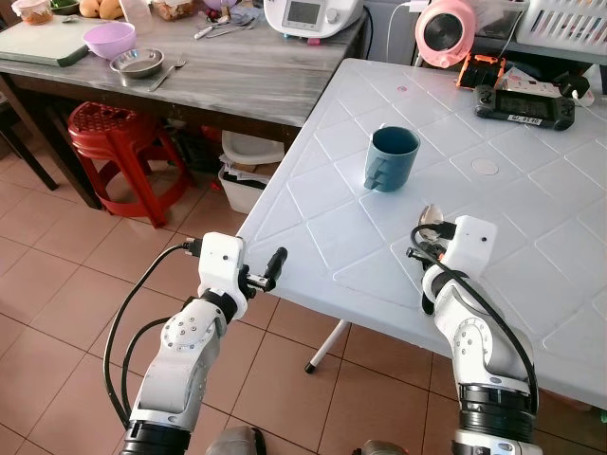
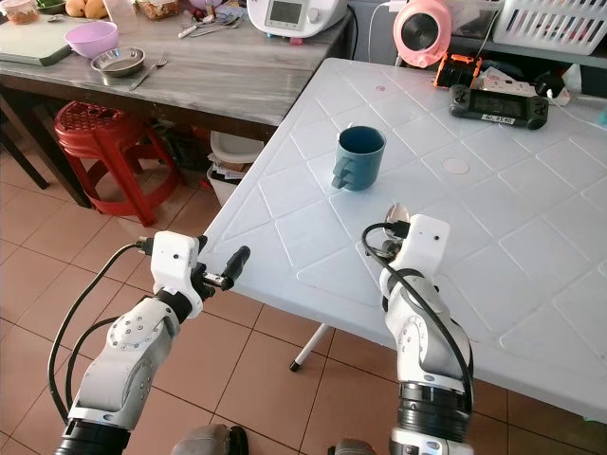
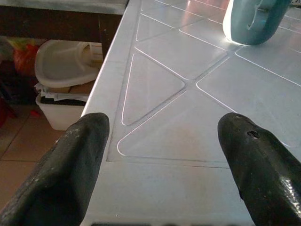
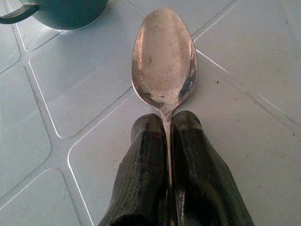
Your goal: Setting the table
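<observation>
A teal mug (image 1: 392,156) stands upright on the white plastic table (image 1: 531,218), handle toward me. My right gripper (image 4: 167,136) is shut on the handle of a metal spoon (image 4: 164,61), held low over the table with its bowl pointing away. The spoon (image 1: 432,215) sits a short way in front of the mug and to its right. My left gripper (image 3: 164,160) is open at the table's near-left edge, nothing between its fingers (image 3: 70,174). In the left eye view that left gripper (image 1: 268,267) hovers just off the table corner.
A wooden table (image 1: 237,81) at back left carries a purple bowl (image 1: 109,38), a steel bowl (image 1: 136,63) and a fork (image 1: 166,74). A red stool (image 1: 114,128) and a bin (image 1: 248,166) stand below. A pink fan (image 1: 444,30) and a controller (image 1: 524,102) lie far back.
</observation>
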Motion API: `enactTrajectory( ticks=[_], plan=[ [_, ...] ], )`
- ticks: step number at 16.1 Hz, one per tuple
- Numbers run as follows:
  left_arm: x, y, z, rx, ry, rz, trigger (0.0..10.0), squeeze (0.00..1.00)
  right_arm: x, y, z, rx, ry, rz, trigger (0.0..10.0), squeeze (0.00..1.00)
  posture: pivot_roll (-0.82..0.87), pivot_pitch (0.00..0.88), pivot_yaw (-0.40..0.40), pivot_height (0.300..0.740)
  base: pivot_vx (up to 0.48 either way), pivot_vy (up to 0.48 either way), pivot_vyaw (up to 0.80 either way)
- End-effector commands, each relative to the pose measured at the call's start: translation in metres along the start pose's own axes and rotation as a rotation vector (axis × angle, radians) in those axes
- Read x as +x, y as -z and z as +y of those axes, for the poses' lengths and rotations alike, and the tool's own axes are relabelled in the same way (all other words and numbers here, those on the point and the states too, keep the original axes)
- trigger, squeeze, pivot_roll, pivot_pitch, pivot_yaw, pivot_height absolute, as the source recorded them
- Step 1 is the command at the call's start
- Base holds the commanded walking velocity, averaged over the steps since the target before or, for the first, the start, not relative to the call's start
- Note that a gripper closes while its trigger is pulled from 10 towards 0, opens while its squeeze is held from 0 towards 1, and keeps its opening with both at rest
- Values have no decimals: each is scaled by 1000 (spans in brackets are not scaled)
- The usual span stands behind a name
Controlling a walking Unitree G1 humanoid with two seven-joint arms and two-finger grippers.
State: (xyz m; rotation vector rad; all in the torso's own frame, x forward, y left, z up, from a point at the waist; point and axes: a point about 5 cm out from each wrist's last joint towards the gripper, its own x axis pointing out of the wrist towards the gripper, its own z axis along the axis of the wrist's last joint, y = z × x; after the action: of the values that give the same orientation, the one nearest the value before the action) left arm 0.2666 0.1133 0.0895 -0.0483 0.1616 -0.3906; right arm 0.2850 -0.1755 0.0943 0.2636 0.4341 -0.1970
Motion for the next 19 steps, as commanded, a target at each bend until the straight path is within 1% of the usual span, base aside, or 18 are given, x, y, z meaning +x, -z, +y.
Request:
enactTrajectory(
  ticks=[1, 2, 4, 5, 6, 7, 8, 10, 11, 13, 16, 19],
  plan=[
    [1, 2, 2, 4, -8, 19, 10000, 0, 0, 37, -10, 42, 56, 181, 0, 0, 3, 54, 57, 740, 0, 0, 0],
    [1, 2, 2, 1, -12, 20, 10000, 0, 0, 36, -11, 32, 75, 167, 0, 0, 4, 54, 55, 740, 0, 0, 0],
    [0, 2, 2, -8, -17, 20, 10000, 0, -1, 32, -15, -36, 107, 138, 0, 0, 3, 57, 52, 740, 0, 0, 0],
    [-1, 3, 6, -27, -44, 26, 10000, 0, -3, 25, -17, -79, 113, 76, 0, 0, 3, 54, 50, 740, 0, 0, 0],
    [-1, 3, 7, -35, -55, 23, 10000, 0, -4, 19, -17, -89, 114, 29, 275, 0, 2, 49, 48, 740, 0, 0, 0],
    [-1, 1, 8, -33, -54, 6, 10000, 0, -7, 13, -14, -52, 100, -29, 10000, 0, 5, 42, 42, 740, 0, 0, 0],
    [0, 0, 8, -31, -55, -2, 10000, 0, -9, 8, -12, -26, 79, -86, 10000, 0, 4, 40, 43, 740, 0, 416, 0],
    [3, -2, 5, -20, -25, -24, 10000, 0, -15, -3, -6, -53, 52, -199, 10000, 0, 0, 26, 42, 740, 0, 480, 0],
    [4, -5, 6, -24, -24, -48, 10000, 0, -16, -5, -5, -54, 44, -228, 10000, 0, -2, 18, 42, 740, 0, 480, 0],
    [8, -10, 8, -24, -40, -81, 10000, 0, -18, -8, -4, -36, 46, -253, 10000, 0, -5, 8, 43, 740, 0, 480, 0],
    [11, -14, 9, -39, -46, -114, 10000, 0, -19, -17, -1, 35, 33, -312, 10000, 0, -11, 0, 42, 740, 0, 480, 0],
    [12, -14, 8, -45, -41, -117, 10000, 0, -19, -17, -3, 26, 39, -324, 10000, 0, -13, 0, 43, 740, 0, 477, 0]
  ],
)
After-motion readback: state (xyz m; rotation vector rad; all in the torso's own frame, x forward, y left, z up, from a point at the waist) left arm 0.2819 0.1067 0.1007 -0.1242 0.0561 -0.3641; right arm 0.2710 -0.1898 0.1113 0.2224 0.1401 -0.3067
